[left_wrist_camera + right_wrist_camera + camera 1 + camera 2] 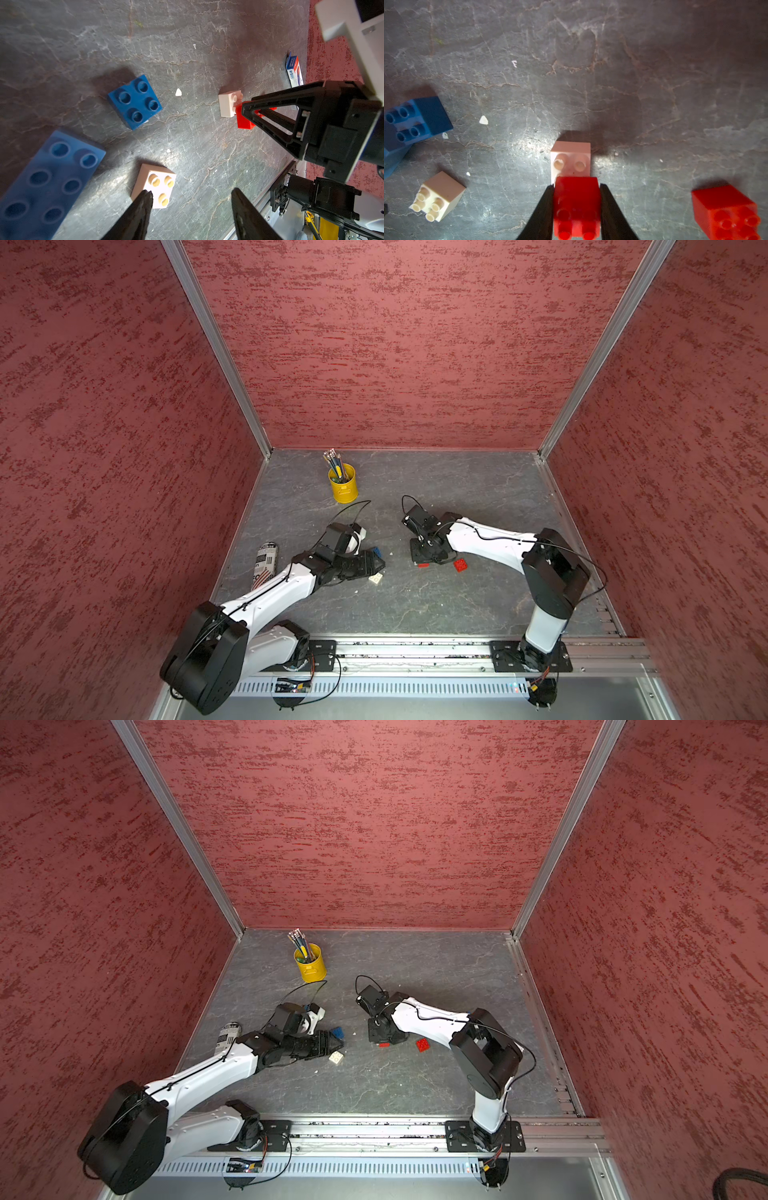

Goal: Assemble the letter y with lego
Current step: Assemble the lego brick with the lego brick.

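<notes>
Gripping a glossy red brick (576,201) in my right hand (577,186), fingers clamped on its smooth sides. It touches a studded white brick (571,158) just past the fingertips. A second red brick (726,209) lies to that hand's right. My left hand (192,193) is half open and empty, one fingertip over another white brick (158,182). A blue square (135,101) lies ahead of it and a long blue bar (47,182) beside it, on the veined slate worktop (633,62).
</notes>
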Available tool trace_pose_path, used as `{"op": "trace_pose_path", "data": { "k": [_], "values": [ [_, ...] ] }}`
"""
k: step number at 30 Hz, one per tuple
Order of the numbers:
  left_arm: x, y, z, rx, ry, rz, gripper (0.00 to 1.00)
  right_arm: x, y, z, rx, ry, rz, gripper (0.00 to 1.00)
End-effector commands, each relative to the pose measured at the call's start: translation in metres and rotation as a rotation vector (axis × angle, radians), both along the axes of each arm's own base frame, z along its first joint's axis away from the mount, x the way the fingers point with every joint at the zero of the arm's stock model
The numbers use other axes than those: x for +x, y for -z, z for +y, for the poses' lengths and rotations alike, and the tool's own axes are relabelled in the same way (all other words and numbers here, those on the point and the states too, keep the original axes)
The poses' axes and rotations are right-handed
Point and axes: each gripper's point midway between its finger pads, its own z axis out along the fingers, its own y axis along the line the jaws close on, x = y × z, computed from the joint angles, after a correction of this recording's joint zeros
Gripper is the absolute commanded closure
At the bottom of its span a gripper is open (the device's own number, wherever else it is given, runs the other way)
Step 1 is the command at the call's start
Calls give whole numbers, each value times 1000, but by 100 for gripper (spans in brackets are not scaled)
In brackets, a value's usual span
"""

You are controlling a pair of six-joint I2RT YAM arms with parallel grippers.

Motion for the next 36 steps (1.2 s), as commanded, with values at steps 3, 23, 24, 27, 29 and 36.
{"op": "trace_pose_path", "data": {
  "k": [3,23,24,27,29,36],
  "values": [
    [2,-1,1,-2,4,-20,36,-5,8,-1,-26,8,26,79],
    [-4,3,5,1,1,-23,36,-16,12,4,-33,41,56,79],
    [-5,3,5,1,1,-24,36,-16,12,3,-35,51,58,79],
    [-6,2,7,2,-1,-27,36,-17,13,3,-30,76,64,79],
    [-6,2,7,1,-2,-30,37,-18,15,2,-34,90,69,79],
    [-8,2,8,1,3,-35,36,-22,21,6,-55,84,73,80]
  ]
}}
